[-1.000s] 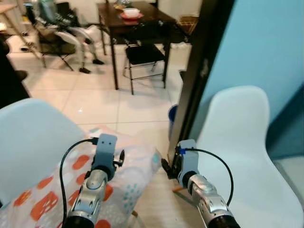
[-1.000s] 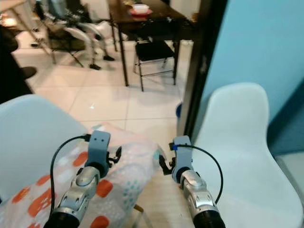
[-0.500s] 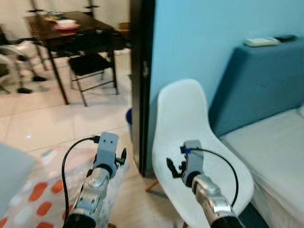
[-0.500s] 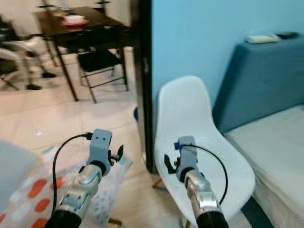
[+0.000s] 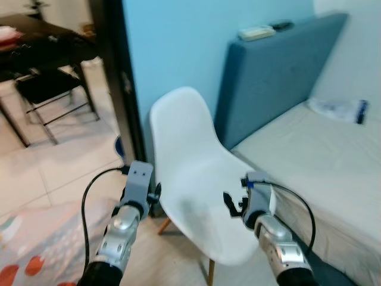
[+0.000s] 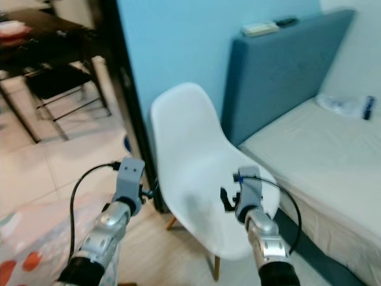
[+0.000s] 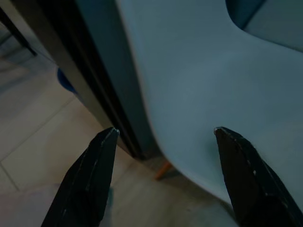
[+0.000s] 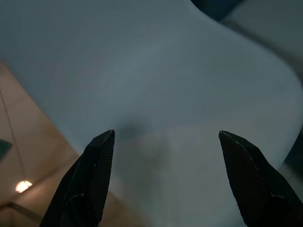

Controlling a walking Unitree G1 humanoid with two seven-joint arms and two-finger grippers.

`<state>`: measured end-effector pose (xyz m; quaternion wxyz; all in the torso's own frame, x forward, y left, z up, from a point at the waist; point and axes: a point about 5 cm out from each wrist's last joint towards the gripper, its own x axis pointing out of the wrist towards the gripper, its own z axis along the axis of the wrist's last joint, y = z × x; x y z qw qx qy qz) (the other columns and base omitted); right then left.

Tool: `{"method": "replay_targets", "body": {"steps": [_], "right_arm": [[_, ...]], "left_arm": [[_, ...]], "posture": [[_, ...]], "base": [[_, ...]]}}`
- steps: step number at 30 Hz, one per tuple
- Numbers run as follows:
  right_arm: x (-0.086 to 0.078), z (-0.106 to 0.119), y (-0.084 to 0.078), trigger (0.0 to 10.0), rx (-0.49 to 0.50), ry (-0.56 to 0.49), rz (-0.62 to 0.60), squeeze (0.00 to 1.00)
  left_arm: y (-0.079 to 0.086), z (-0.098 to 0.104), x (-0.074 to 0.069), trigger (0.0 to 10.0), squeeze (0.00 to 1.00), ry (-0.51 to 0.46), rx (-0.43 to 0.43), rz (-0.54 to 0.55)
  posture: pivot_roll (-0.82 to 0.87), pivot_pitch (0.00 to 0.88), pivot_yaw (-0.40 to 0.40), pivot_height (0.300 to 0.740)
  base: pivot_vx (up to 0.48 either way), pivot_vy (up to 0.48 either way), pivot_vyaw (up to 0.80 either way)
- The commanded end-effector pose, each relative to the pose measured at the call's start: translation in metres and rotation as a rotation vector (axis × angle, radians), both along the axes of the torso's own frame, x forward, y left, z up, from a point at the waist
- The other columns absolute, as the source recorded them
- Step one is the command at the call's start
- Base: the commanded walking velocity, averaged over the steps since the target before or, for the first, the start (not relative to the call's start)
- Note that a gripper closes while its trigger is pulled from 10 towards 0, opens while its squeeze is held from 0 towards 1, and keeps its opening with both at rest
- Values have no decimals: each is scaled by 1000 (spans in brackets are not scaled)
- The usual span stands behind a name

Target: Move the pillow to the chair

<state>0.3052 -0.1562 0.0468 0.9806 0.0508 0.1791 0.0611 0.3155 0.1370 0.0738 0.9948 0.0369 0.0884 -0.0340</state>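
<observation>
Left eye view: a white moulded chair stands on wooden legs beside a black door frame, its back toward a light blue wall. The left hand is raised near the chair's left edge and the right hand hovers over the seat; from here both sets of fingers are too small and foreshortened to judge their spread. The pillow, pale with red-orange and teal spots, lies low at the robot's left, cut off by the frame's corner and apart from the chair. To the right is a bed with a blue headboard; two small objects on the headboard's top are blurred. A clear packet on the bed carries no readable writing. Right eye view: the same scene, with a dark desk and a black folding chair through the doorway, the desk cut off at the edge. Left wrist view: two black fingers stand wide apart and hold nothing, framing the chair's shell edge, one wooden leg and the door frame; the picture is dim. Right wrist view: two black fingers are likewise spread wide and empty above the chair's seat, with wood floor at one side
</observation>
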Motion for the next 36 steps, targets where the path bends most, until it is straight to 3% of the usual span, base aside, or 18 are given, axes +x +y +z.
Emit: {"method": "replay_targets", "body": {"steps": [1,4,9,11,24,36], "right_arm": [[-1,1,-4,10000,-3,-7,-19,0],[-8,-4,5,10000,-11,8,1,0],[-4,2,2,10000,-42,-13,-14,0],[-2,2,1,10000,-97,-25,54,0],[-13,-10,1,10000,-23,18,12,0],[-10,-9,3,10000,-21,17,32,0]], "left_arm": [[-1,-2,-2,10000,0,15,-24,13],[0,-7,-5,10000,0,36,-20,8],[-2,-9,-7,10000,0,42,-46,5],[-2,-11,-9,10000,0,42,-35,1],[-1,-8,-7,10000,0,25,3,-31],[2,-3,-6,10000,0,13,-20,-36]], "posture": [[13,128,35,717],[14,123,33,717],[8,122,39,717],[9,107,42,717],[27,101,37,717],[45,104,42,717]], "base": [[0,0,-800],[0,0,-800],[0,0,-800],[0,0,-800],[0,0,-800],[0,0,-800]]}}
